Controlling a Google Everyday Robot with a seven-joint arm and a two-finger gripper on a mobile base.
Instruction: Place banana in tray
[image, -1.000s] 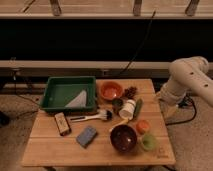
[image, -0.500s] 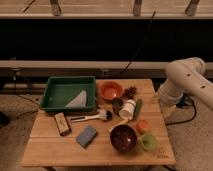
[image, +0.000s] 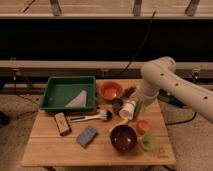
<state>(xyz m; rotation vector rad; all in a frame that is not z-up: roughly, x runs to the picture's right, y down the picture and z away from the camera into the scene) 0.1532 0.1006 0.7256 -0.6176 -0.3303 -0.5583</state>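
The dark-green tray (image: 59, 92) stands at the table's back left with a pale cloth (image: 78, 101) in it. A slim pale-yellow thing, probably the banana (image: 114, 125), lies just below the white cup (image: 128, 110), near the maroon bowl (image: 123, 138). My arm (image: 159, 76) reaches in from the right and bends down over the table's right side. The gripper (image: 138, 102) hangs well above the white cup and the dark-green vegetable (image: 139, 109), far right of the tray. Nothing can be seen in it.
An orange bowl (image: 111, 91), dark grapes (image: 131, 91) and a small dark cup (image: 117, 104) sit near the gripper. A white-handled brush (image: 89, 118), a snack bar (image: 62, 123), a blue sponge (image: 86, 135), an orange item (image: 142, 125) and a green cup (image: 147, 142) lie in front.
My arm has swung left from beside the table to over its right side, bringing the gripper near the white cup. The objects on the table have not moved.
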